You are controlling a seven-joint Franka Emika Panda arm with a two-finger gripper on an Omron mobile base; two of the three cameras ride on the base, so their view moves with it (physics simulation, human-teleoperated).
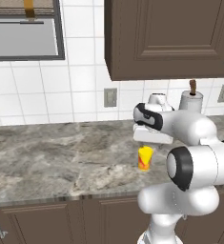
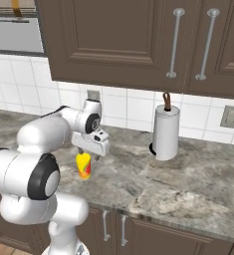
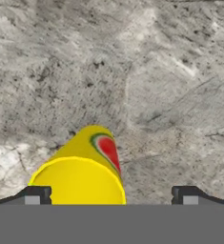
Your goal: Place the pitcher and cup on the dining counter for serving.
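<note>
One cup is seen upright on the bench, one towel roll far right by the wall. The hand is held pointing down just above the cup, fingers spread apart, nothing gripped

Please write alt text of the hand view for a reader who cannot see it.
Seen from above, the yellow cup with a red mark stands on a grey veined marble counter, nearer one tip of the open gripper than the other.
</note>
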